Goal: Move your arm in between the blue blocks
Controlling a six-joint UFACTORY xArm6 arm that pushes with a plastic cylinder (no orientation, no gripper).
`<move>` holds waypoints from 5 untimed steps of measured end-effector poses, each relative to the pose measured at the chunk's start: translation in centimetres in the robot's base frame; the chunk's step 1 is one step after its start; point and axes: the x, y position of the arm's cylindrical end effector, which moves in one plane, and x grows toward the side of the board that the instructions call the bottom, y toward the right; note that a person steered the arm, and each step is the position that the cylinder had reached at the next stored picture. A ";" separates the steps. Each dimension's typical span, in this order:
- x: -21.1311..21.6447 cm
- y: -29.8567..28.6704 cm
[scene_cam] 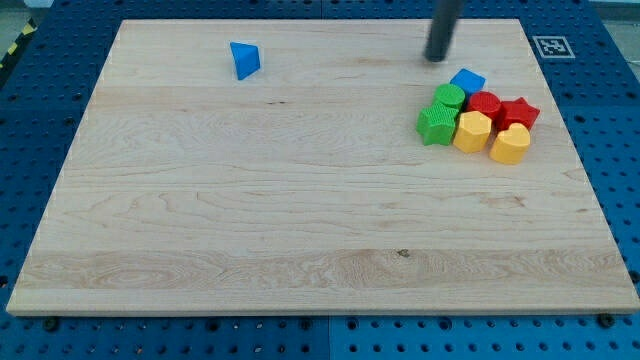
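my tip (437, 58) sits down on the worktop (300, 200) near the view's top right, and there are no jaws on this rod to open or close, so it holds nothing and touches no block. just below and to the right of it, close but apart, lies the blue cube (467, 80), perched at the top of a tight cluster. under that cube huddle the green rounded block (450, 97) and the green star (435, 124), then the red rounded block (485, 104) and the red star (519, 112), with the yellow hexagon (472, 131) and the yellow heart (510, 145) along the cluster's lower edge, all touching their neighbours. far off to the view's left, near the top, the blue triangle (244, 59) stands alone, well apart from everything, with my tip lying between the two blue blocks but much nearer the cube.
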 end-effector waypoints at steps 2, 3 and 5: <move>-0.3 -9.3; 2.7 -9.7; 3.2 -9.7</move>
